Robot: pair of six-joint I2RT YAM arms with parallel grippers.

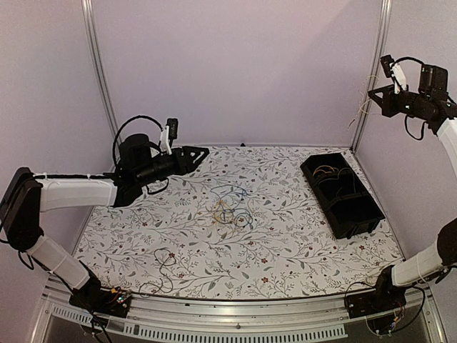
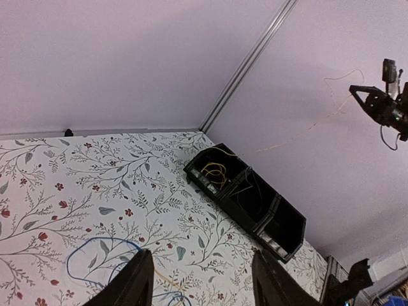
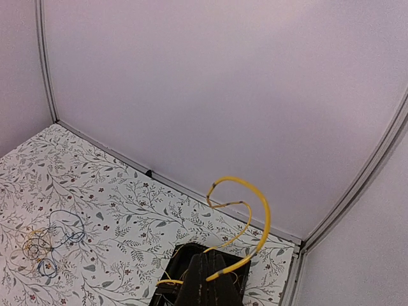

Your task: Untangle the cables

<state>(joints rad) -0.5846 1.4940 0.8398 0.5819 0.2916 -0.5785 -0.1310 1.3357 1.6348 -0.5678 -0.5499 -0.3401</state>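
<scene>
Both arm bases sit closest to the overhead cam, and beyond them the floral table cloth fills most of the shot. The left arm reaches out low, well to the left of the black bin, and the left gripper is partly open with nothing between its fingers. The right gripper is way up high above the bin, pinched tight on a yellow cable that curls past the fingertips and looks to trail down toward the bin. The bin has a few yellow loops in the compartment at its far end. The tangle of cables lies on the cloth left of the bin, blue, yellow and something dark all knotted up. One dark wire lies alone, much further left of the bin. I'd call it early days: a few strands out, main knot not yet undone. No brands or readable text anywhere I can spot.
</scene>
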